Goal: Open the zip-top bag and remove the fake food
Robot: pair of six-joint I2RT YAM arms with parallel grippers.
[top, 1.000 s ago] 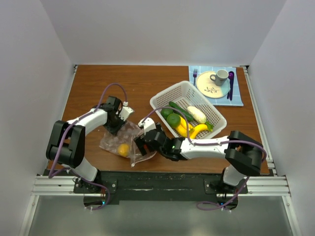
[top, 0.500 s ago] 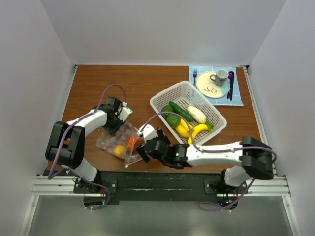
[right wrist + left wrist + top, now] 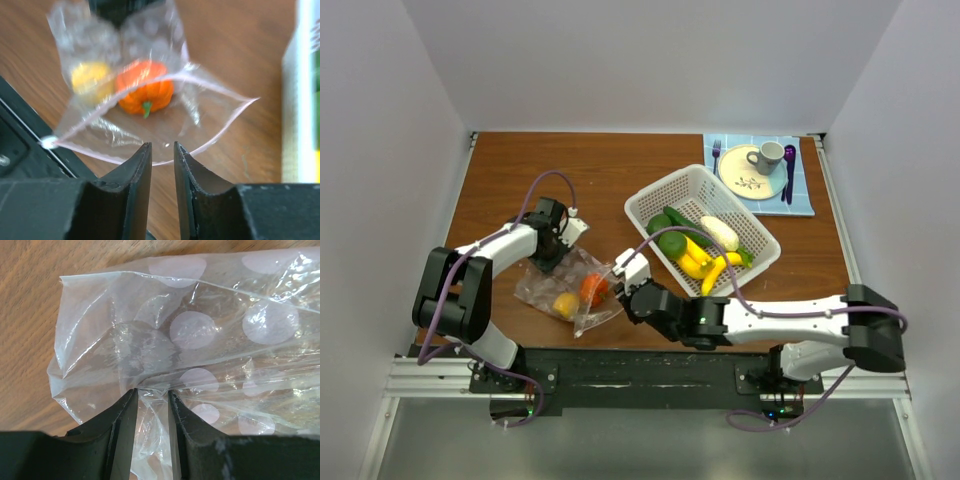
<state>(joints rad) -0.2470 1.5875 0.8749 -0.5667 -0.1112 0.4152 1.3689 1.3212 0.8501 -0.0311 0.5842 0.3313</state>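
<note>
dots (image 3: 192, 330), pale and round, cover the zip-top bag (image 3: 95, 315) in left fingers (image 3: 121, 432).

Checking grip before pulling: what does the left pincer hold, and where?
The zip-top bag, pinched at the end opposite its mouth by the left pincer.

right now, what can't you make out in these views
- Right wrist view: the bit of bag lip behind the right gripper, because its fingers cover that stretch.
- Right wrist view: the yellow piece is too blurred to name.
- Left wrist view: the left gripper pinches plastic, but what is inside the bag is out of frame.
- Right wrist view: the basket is cut off by the right edge.
</note>
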